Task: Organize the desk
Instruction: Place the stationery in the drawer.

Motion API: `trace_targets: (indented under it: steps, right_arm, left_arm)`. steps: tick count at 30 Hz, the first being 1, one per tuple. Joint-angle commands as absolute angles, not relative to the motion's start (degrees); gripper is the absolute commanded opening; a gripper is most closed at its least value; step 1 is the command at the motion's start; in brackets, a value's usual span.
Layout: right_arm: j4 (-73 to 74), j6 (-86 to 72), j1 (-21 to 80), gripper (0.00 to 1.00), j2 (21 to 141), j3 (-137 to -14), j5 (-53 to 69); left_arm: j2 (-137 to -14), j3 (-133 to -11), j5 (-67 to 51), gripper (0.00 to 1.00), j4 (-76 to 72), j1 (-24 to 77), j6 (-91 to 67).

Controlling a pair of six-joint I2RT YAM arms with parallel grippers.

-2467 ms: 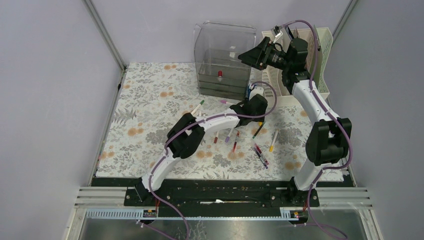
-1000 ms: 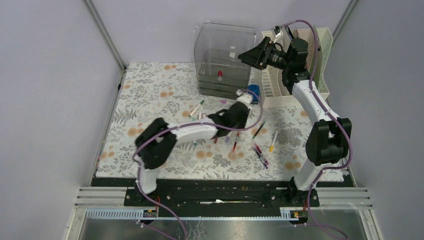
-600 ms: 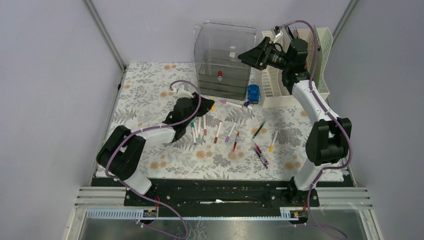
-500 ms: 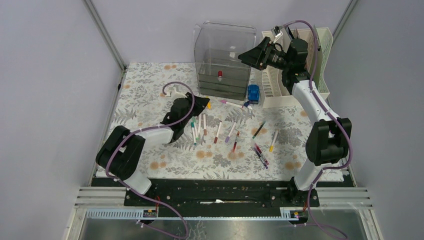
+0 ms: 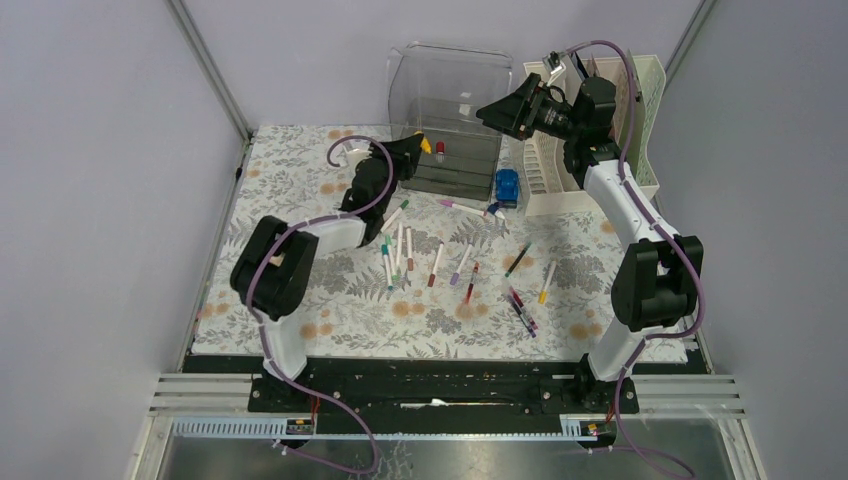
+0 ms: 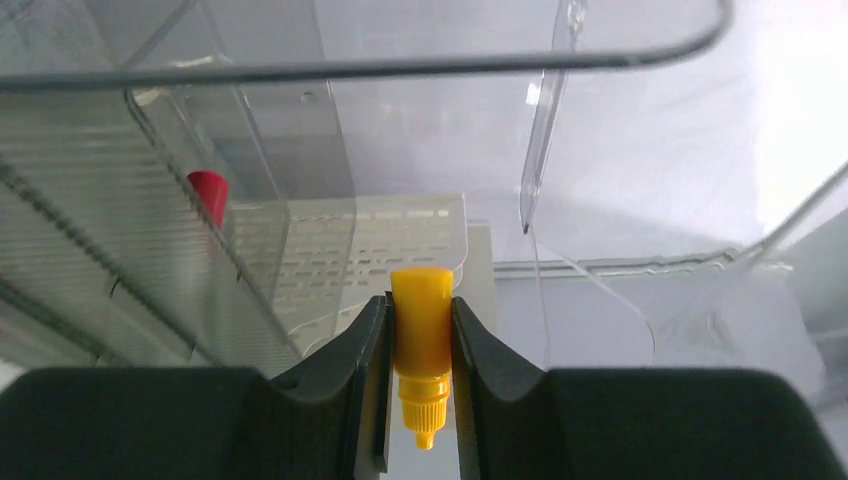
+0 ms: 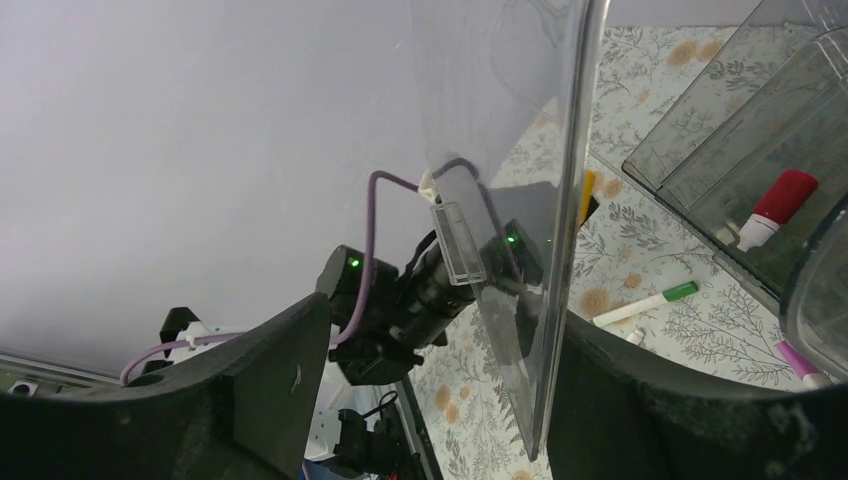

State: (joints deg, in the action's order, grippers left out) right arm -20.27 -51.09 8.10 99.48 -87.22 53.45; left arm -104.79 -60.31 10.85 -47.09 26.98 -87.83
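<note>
The desk (image 5: pixel 290 210) has a white floral cloth. A clear organiser (image 5: pixel 447 168) with drawers stands at the back, its clear lid (image 5: pixel 450 75) raised. My left gripper (image 5: pixel 414 149) is shut on a small yellow dropper bottle (image 5: pixel 427 146) and holds it at the organiser's open front. In the left wrist view the bottle (image 6: pixel 421 335) sits cap-down between the fingers of my left gripper (image 6: pixel 420 305). My right gripper (image 5: pixel 498 108) is open, high by the lid. In the right wrist view the lid's edge (image 7: pixel 560 300) stands between the spread fingers of my right gripper (image 7: pixel 440 335).
A red-capped bottle (image 5: pixel 439 149) lies in the organiser's top tray and also shows in the left wrist view (image 6: pixel 208 192). Several markers (image 5: pixel 436 262) lie scattered mid-desk. A blue object (image 5: pixel 507 185) sits by a white rack (image 5: pixel 545 175) at the back right.
My left arm has swung from the right-middle of the desk across to the left, then up to the organiser, carrying the yellow bottle. The right arm has not moved.
</note>
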Motion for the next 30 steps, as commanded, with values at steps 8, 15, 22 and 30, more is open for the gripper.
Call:
trace_targets:
  steps: [8, 15, 22, 30]
  right_arm:
    - [-24.15, -52.06, 7.90, 0.76, 96.74, -88.02, 54.58]
    - [-24.26, -52.20, 7.88, 0.76, 96.94, -88.17, 54.58]
    - [-24.25, -52.21, 7.91, 0.76, 96.93, -88.48, 54.58]
    - [-24.35, -52.31, 7.95, 0.76, 97.20, -88.71, 54.58]
  left_arm:
    - [-116.72, -74.92, 11.83, 0.00, -50.00, 25.00, -99.30]
    - [-116.64, -83.67, 17.81, 0.06, -27.56, 25.66, -102.86]
    - [-119.61, -95.16, 17.56, 0.29, -7.09, 25.69, -108.09]
    - [-119.76, -95.67, 17.28, 0.48, -10.27, 25.66, -105.94]
